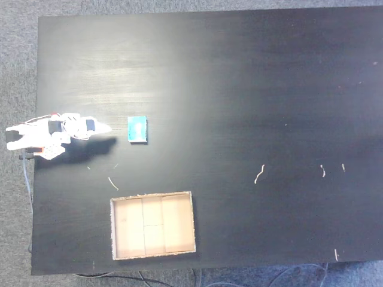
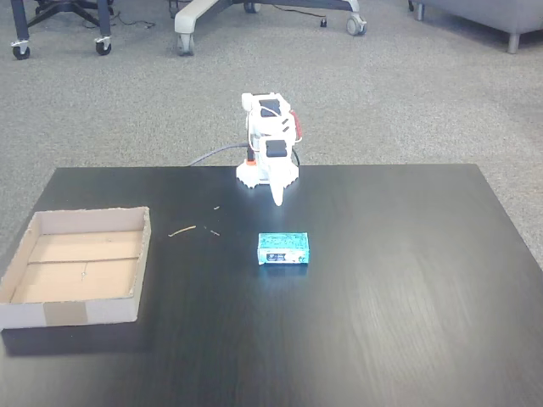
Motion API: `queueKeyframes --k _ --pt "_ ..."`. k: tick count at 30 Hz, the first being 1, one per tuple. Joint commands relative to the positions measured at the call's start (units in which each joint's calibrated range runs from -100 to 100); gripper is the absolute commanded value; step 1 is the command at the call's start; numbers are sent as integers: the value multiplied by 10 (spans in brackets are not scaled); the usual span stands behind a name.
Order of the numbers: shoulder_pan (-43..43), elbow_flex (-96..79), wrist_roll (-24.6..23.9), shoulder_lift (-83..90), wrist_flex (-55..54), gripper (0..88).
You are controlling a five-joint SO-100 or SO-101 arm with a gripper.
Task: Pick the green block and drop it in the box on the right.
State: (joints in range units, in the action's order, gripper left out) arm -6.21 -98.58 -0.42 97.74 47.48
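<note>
Box point(image 2: 76, 263) nearest; green block point(image 2: 283, 248) flat, long axis crosswise.

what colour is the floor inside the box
Pale beige, with faint fold lines and a thin brown rim; the box shows it best in the fixed view looking straight down.

White arm point(image 2: 270, 148), black motors, red wiring.

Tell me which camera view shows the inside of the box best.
The fixed view from above: the box lies open to the camera, its whole floor and fold lines plain. The other fixed view, low and facing the arm, shows the box at a slant, its near wall hiding part of the floor.
</note>
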Motion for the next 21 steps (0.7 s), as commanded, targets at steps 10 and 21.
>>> queueKeyframes --k 10,21 --pt "19 -13 -9 3 2 1" --pt "33 113 -40 -66 47 1"
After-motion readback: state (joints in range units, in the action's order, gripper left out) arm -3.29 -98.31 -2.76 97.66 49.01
